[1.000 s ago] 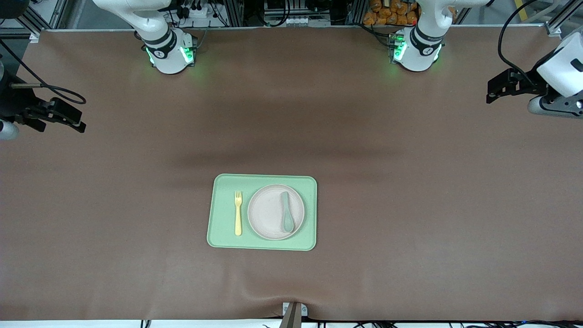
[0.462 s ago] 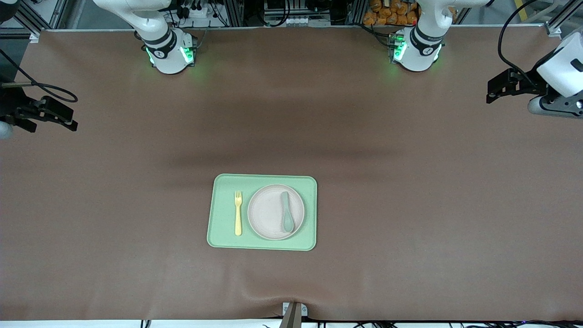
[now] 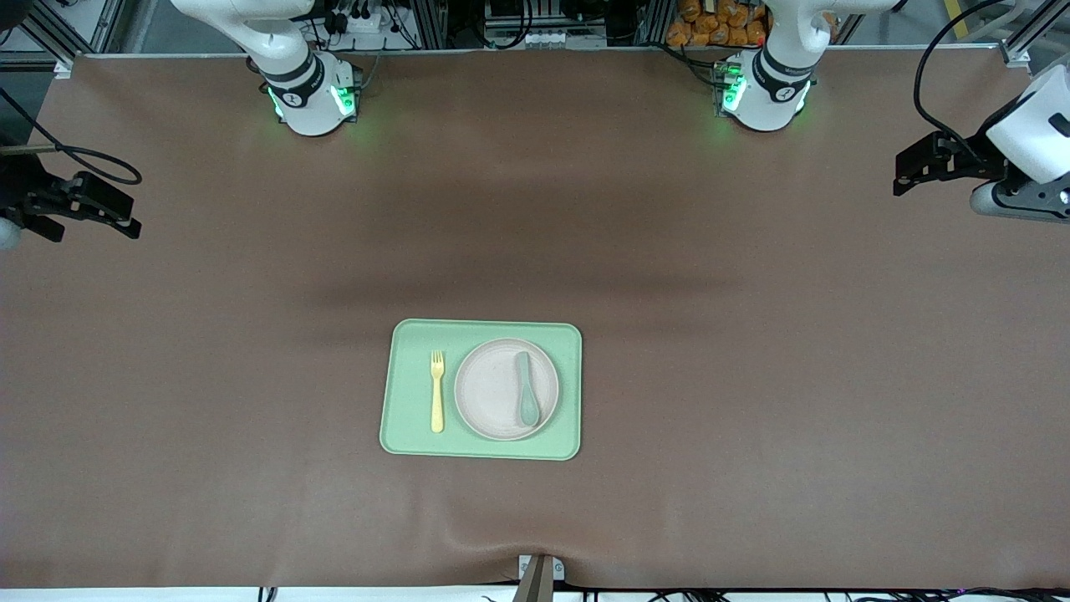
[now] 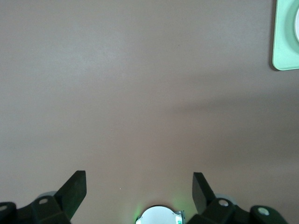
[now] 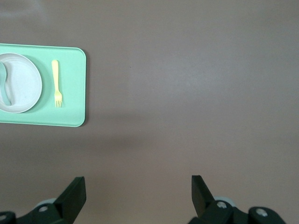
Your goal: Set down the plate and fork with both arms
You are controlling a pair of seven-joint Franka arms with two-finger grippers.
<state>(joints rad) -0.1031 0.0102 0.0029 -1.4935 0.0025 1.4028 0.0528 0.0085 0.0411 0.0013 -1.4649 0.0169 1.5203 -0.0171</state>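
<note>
The cream plate sits on the light-green tray at the table's middle. The pale-yellow fork lies on the tray beside the plate, toward the right arm's end. A grey-green spoon lies on the plate. My right gripper hangs open and empty over the table's right-arm end. My left gripper hangs open and empty over the left-arm end. The right wrist view shows its open gripper over bare cloth, with the tray, plate and fork farther off. The left wrist view shows its open gripper and a tray corner.
A brown cloth covers the whole table. Both arm bases with green lights stand along the edge farthest from the front camera. A small metal clamp sits at the nearest edge.
My right gripper has drawn a little outward toward its end of the table. My left gripper has shifted only slightly. The plate, fork, spoon and tray have not moved.
</note>
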